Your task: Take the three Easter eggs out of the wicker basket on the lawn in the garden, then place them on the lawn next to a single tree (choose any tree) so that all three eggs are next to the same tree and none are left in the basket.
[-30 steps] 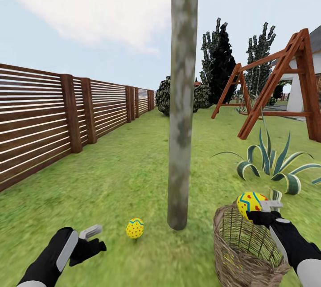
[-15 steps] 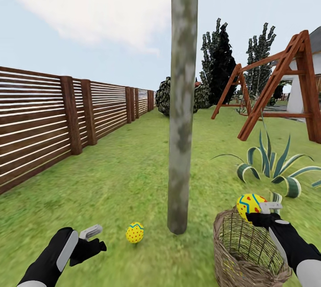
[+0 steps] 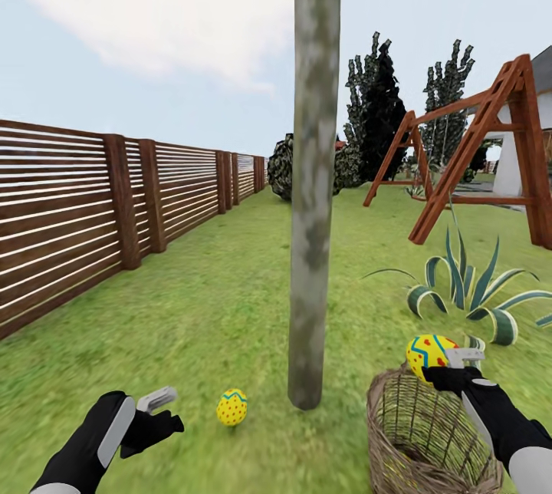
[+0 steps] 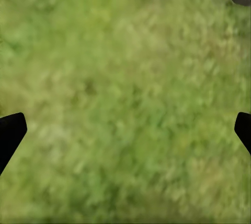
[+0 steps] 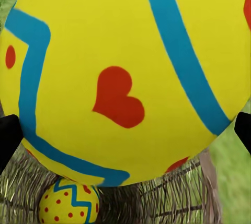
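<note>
Right pincer (image 3: 448, 362) clamped around heart egg (image 3: 429, 354) above wicker basket (image 3: 422, 433).

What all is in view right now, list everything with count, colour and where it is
Easter eggs: three, yellow with red and blue marks; one on the lawn left of the tree, one held above the basket, one inside the basket.
Wicker basket: one, brown, lower right.
Tree: one, grey-green trunk, centre.
Fence: brown slats, left.
Swing frame: one, red-brown, right.
Agave: one, striped green, behind basket.
Bush: dark, far centre.
Left end effector: open, empty, over grass.
Right end effector: shut on an egg.
</note>
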